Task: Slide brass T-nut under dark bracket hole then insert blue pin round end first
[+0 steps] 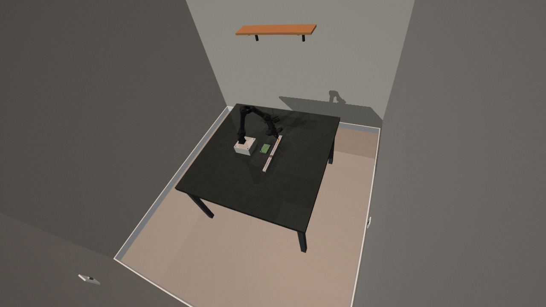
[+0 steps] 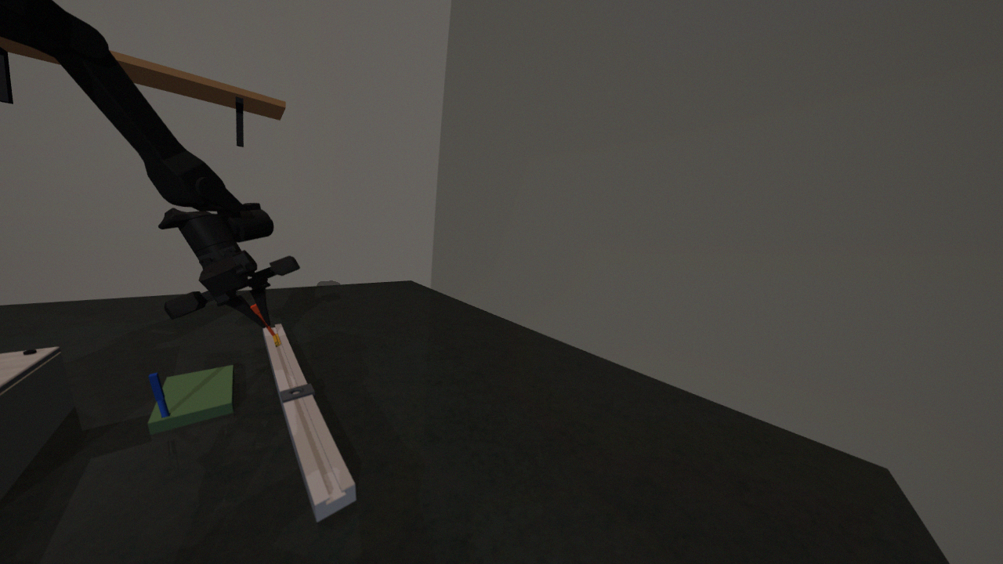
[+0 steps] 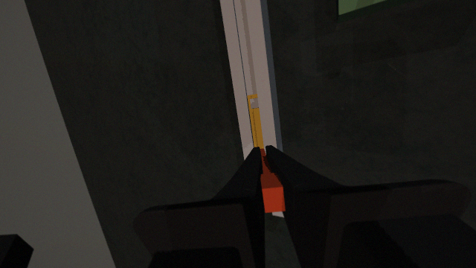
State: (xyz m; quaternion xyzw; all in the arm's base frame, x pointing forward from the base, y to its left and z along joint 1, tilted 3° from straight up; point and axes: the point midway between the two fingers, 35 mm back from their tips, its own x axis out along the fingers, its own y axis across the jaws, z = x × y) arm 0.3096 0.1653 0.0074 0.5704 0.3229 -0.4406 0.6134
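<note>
One step looks finished: the claw [image 1: 277, 136] [image 2: 267, 325] [image 3: 262, 152] is clamped on the handle [image 2: 263, 319] [image 3: 272, 197]. The nut [image 2: 277, 340] [image 3: 256, 123] is at the slot, seating unclear, well apart from the bracket [image 1: 271, 155] [image 2: 296, 392]. Sliding and the pin [image 1: 260, 149] [image 2: 159, 395] remain.
</note>
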